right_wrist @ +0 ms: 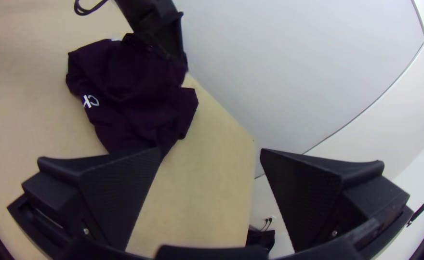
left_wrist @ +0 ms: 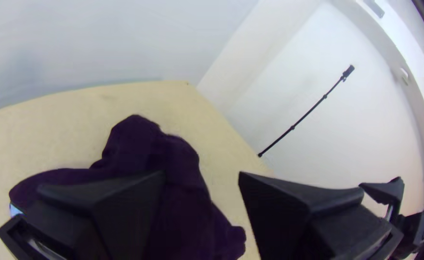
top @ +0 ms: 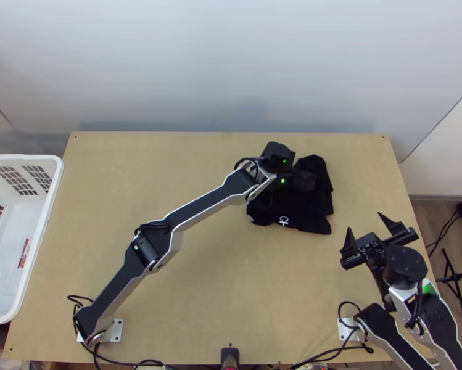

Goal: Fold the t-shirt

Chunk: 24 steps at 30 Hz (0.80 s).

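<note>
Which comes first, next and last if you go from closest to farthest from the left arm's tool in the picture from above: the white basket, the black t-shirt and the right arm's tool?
1. Black t-shirt: right by the left arm's tool.
2. Right arm's tool: over the table's right side.
3. White basket: at the table's left edge.

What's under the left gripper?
The dark t-shirt, bunched on the table, white lettering near its edge. In the top view the left gripper hides part of the cloth; can't tell about folds beneath, or contact.
</note>
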### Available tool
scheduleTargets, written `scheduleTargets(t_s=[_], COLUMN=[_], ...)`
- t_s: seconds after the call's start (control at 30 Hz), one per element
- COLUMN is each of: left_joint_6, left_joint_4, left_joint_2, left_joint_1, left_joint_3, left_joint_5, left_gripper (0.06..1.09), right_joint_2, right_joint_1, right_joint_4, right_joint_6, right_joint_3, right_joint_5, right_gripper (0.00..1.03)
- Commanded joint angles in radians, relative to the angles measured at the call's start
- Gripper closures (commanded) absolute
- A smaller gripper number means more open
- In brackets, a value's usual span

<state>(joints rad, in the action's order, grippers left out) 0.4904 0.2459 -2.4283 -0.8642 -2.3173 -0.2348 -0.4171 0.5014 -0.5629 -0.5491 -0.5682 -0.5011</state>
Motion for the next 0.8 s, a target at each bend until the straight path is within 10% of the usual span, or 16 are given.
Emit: scheduleTargets(t_s=[0.0,0.6,0.67,0.77], left_joint_6=[0.082,-0.118,-0.118,-0.141], left_joint_4=[-0.051,0.187,0.194,0.194], left_joint_2=[0.058,0.146,0.143,0.129], left_joint_1=[-0.015,0.1,0.12,0.129], left_joint_3=[0.006,0.131,0.144,0.137], left_joint_5=[-0.04,-0.064,-0.04,-0.028], left_gripper=[0.1,0.17,0.35,0.91], right_joint_2=[0.023,0.07,0.072,0.074], right_joint_1=[-0.004,0.005,0.005,0.005], right_joint_4=[0.018,0.06,0.061,0.061], right_joint_6=[0.006,0.015,0.017,0.017], right_joint_3=[0.048,0.11,0.111,0.114], right_joint_5=[0.001,0.004,0.004,0.004], right_gripper=[0.08,0.08,0.08,0.08])
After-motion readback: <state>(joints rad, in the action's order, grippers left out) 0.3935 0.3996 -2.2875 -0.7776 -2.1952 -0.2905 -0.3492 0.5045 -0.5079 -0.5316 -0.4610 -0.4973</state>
